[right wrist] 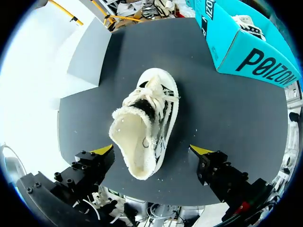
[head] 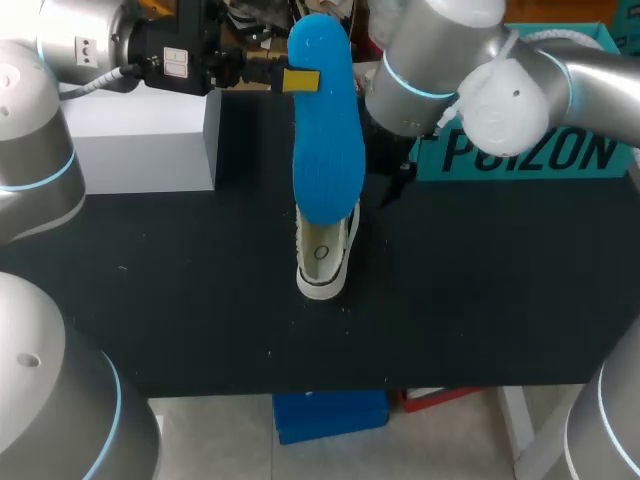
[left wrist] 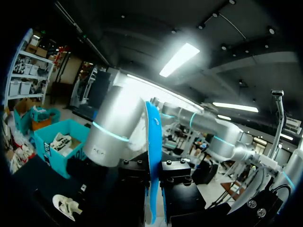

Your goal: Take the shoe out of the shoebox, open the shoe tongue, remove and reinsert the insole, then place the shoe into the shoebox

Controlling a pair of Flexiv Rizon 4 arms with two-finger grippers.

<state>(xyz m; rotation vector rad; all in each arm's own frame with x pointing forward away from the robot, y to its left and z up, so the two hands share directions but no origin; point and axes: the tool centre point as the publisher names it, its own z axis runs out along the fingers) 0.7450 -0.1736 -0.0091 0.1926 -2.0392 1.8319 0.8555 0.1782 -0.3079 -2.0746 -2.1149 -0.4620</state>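
White shoe [head: 322,262] sits upright, mouth open — blue insole [head: 326,130] aloft above it — teal shoebox [head: 530,152] behind, to its right

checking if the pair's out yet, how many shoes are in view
2. One shoe sits on the table below the open fingers of the right gripper; a second shoe, only partly visible, lies inside the teal shoebox.

I am seeing the insole [head: 326,130] showing a solid bright blue beside the yellow tip of my left gripper [head: 308,80]. The shoe [right wrist: 147,127] is showing off-white canvas with black markings along its side, white laces and a cream lining. My right gripper [right wrist: 151,150] is wearing yellow tips on black fingers. The shoebox [right wrist: 246,47] is showing teal with dark lettering, the table [head: 480,290] matte black, and the block [head: 140,140] white with a grey side.
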